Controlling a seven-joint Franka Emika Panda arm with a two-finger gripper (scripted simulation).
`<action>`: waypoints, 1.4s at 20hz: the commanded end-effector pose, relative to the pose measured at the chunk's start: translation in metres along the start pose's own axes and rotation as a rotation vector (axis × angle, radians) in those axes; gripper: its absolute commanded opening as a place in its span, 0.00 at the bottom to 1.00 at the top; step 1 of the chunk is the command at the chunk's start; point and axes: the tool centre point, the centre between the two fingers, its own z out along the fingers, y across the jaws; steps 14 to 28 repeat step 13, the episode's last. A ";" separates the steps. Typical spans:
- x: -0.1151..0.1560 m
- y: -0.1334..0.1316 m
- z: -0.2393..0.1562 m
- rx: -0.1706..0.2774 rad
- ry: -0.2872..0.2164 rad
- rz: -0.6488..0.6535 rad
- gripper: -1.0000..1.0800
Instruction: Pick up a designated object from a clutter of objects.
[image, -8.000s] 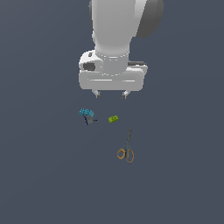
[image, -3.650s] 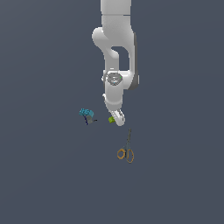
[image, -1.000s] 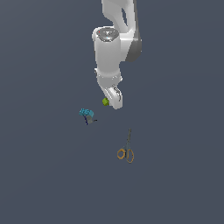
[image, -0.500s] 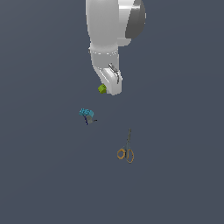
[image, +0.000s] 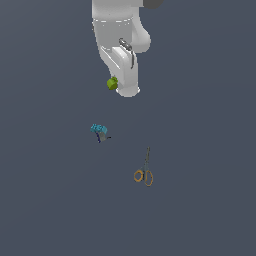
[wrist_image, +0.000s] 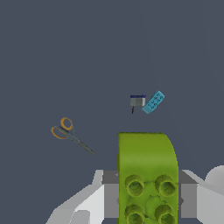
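My gripper (image: 116, 86) is shut on the lime-green block (image: 112, 83) and holds it well above the grey floor. In the wrist view the studded block (wrist_image: 147, 175) sits clamped between the two grey fingers (wrist_image: 109, 194). The teal-blue object with a dark stem (image: 99, 131) lies on the floor below the gripper; it also shows in the wrist view (wrist_image: 148, 102). The orange-handled scissors (image: 144, 172) lie further toward the exterior view's right; they also show in the wrist view (wrist_image: 70, 135).
The floor (image: 200, 125) is a plain dark grey surface. The white arm (image: 120, 35) hangs over the upper middle of the exterior view.
The gripper has risen further with the lime-green block in it, drifting a little toward the exterior view's left. The teal-blue object and the scissors have not moved.
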 end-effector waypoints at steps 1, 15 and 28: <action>0.003 -0.002 -0.015 -0.001 -0.001 -0.001 0.00; 0.008 -0.007 -0.043 0.000 -0.001 -0.002 0.00; 0.008 -0.007 -0.043 0.000 -0.001 -0.002 0.00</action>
